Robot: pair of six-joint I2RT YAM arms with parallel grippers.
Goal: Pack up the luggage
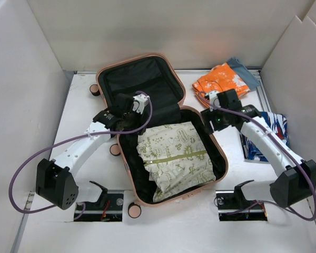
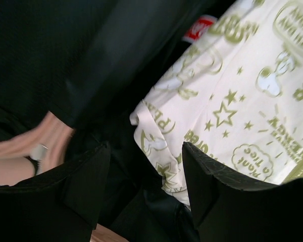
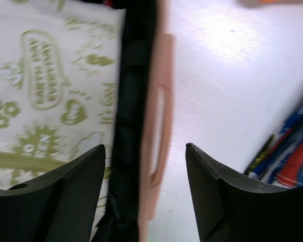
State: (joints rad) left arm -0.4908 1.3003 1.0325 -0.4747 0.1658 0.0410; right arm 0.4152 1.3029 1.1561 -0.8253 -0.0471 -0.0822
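The luggage lies open in the middle of the bench, between the two arms. Its lid half is on the far side and shows only black lining. The near half holds a folded cream garment with green print. A green band crosses the garment; I cannot tell if it is a strap or part of the print.

The left end effector hangs inside the case near the hinge, above the far left corner of the cream garment. Its fingers are apart and hold nothing. The right end effector is over the right rim of the luggage, fingers also apart and empty. The pink side handle appears between them; I cannot tell whether they touch it.

Outside the case, an orange garment and a grey-blue one behind it lie on the bench at the far right, and a blue patterned item lies just beside the right arm.

In my judgement the packing is about one quarter done: one piece is inside, three are probably left to bring in, and the lid is not yet closed.
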